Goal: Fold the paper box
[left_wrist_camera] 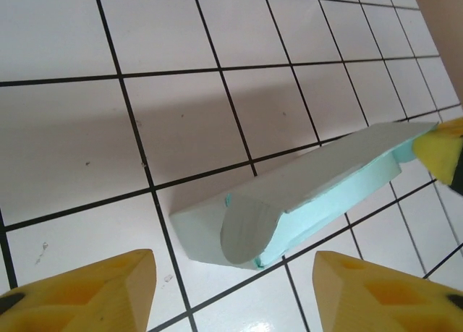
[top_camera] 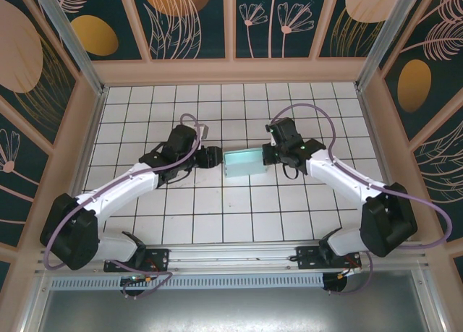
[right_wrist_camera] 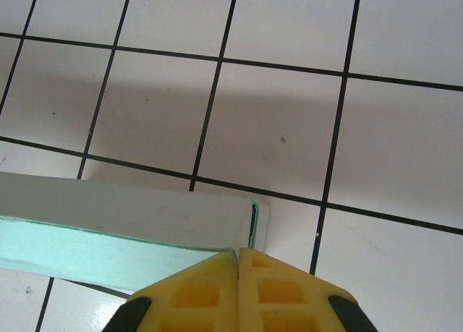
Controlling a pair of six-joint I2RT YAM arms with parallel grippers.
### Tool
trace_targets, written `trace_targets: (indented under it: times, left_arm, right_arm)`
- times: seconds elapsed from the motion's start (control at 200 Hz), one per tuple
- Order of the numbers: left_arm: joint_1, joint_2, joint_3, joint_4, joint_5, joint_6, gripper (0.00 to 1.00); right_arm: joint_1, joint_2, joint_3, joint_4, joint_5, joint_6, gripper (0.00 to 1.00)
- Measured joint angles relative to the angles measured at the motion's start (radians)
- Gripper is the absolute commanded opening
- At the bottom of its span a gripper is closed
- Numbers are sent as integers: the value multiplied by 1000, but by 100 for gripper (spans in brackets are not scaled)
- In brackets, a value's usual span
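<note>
Left wrist: paper box (left_wrist_camera: pixel 311 187) beyond parted left gripper (left_wrist_camera: pixel 233 274) — right gripper (right_wrist_camera: pixel 239 260) pinches its end.

No readable text, labels, brand marks or numbers in any of my views. The paper box (top_camera: pixel 242 163) is plain, wall panels (top_camera: pixel 192 28) carry only plant patterns and big ovals, tiled table (top_camera: pixel 195 227) only grid lines.

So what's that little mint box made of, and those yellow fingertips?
The paper box looks like thin matte card: one flap curls softly and its edges are sheet-thin. The yellow fingertips look like moulded matte plastic or rubber, hard to say which. The pair in the right wrist view has square recesses cast in.
</note>
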Motion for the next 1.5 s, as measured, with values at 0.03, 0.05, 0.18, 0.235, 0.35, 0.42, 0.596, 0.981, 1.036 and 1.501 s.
trace_targets:
  times: [0.03, 0.05, 0.18, 0.235, 0.35, 0.42, 0.596, 0.981, 1.036, 1.501]
  left_arm:
    - [-4, 0, -1, 2, -3, 8, 57]
    - [-7, 0, -1, 2, -6, 13, 57]
    - [-25, 0, -1, 5, -24, 50, 49]
    - [-33, 3, -1, 5, -31, 64, 45]
    - [-51, 25, 1, 3, -50, 88, 39]
    - [-63, 47, 6, 0, -67, 100, 35]
    - [-71, 97, 45, -31, -107, 122, 29]
    - [-71, 196, 155, -57, -121, 107, 16]
    - [-71, 205, 155, -60, -118, 102, 15]
    - [-71, 217, 178, -89, -113, 89, 0]
  right_arm:
    - [0, 5, 7, -5, 0, 3, 0]
    - [0, 10, 13, -10, 0, 4, 0]
    - [0, 26, 32, -22, 1, 11, 0]
    - [0, 26, 33, -26, 1, 11, 0]
    - [0, 26, 33, -29, 1, 11, 0]
    - [0, 26, 33, -29, 1, 11, 0]
    - [0, 26, 33, -29, 0, 11, 0]
    - [0, 26, 34, -29, 0, 11, 0]
    - [0, 26, 37, -31, 0, 11, 0]
    - [-1, 31, 45, -41, 0, 11, 0]
